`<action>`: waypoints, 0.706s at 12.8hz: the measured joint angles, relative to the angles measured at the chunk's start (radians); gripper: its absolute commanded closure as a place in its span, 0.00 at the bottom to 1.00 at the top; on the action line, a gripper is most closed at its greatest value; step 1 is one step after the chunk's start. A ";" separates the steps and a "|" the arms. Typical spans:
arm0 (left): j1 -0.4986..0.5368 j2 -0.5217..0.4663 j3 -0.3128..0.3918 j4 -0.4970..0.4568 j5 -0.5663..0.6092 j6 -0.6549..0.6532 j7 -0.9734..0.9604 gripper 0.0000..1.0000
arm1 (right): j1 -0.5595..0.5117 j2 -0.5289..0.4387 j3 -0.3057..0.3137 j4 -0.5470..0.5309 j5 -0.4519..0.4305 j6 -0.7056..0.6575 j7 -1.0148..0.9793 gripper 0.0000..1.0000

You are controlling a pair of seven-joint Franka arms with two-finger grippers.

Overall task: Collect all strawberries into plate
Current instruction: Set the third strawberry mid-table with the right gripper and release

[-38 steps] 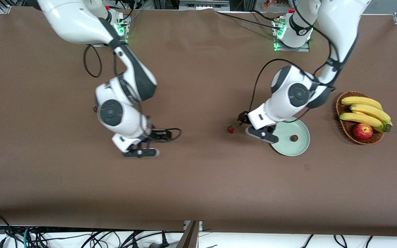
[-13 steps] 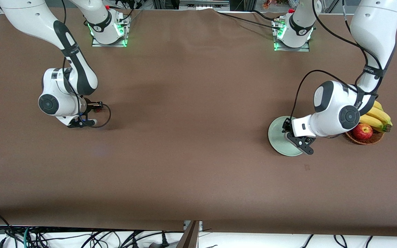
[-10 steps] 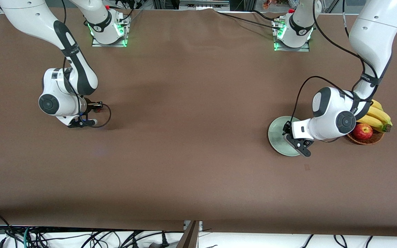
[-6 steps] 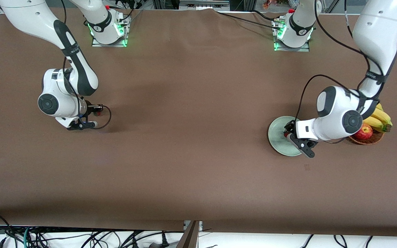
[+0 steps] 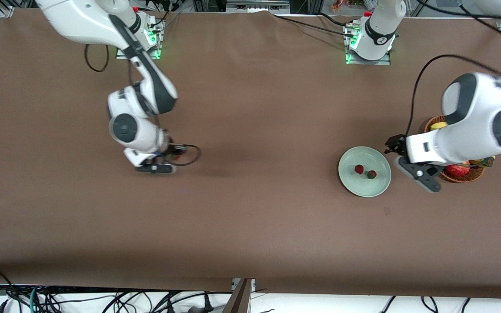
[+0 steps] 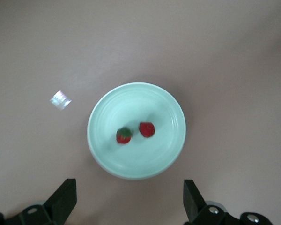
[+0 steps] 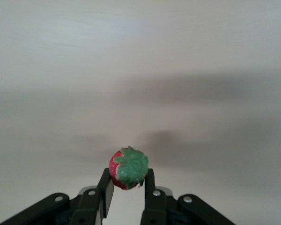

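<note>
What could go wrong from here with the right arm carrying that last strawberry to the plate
1. The right gripper pinches the third strawberry only by its lower part, over bare table; it may slip out mid-carry.
2. The plate already holds two strawberries near its centre; a drop there could knock one off.
3. The left gripper, open, hangs between plate and basket, so the arms could crowd.

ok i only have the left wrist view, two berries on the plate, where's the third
Observer: The right jaws are shut on that berry.
Operator: over the plate yet
Observer: No, it hangs over bare table toward the right arm's end, well away from the plate.
Operator: and what's beside my left arm
Observer: The left jaws are open over the table between the plate and a fruit basket.
</note>
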 measured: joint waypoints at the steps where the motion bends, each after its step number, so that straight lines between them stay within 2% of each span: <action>1: 0.002 -0.003 0.001 0.063 0.000 -0.075 -0.026 0.00 | 0.060 0.055 0.011 0.088 0.000 0.012 0.134 0.79; 3: 0.006 -0.003 0.003 0.153 0.000 -0.182 -0.079 0.00 | 0.194 0.196 0.013 0.307 0.001 0.075 0.393 0.79; 5: 0.008 -0.002 0.004 0.212 0.000 -0.245 -0.137 0.00 | 0.302 0.335 0.013 0.477 0.001 0.247 0.581 0.75; 6: 0.008 -0.002 0.004 0.231 0.000 -0.264 -0.166 0.00 | 0.343 0.392 0.012 0.520 0.001 0.356 0.637 0.55; 7: 0.008 -0.002 0.004 0.241 0.000 -0.271 -0.203 0.00 | 0.377 0.441 0.011 0.543 0.001 0.453 0.673 0.01; 9: 0.009 0.002 0.005 0.245 0.000 -0.276 -0.274 0.00 | 0.417 0.500 0.011 0.563 0.000 0.547 0.695 0.00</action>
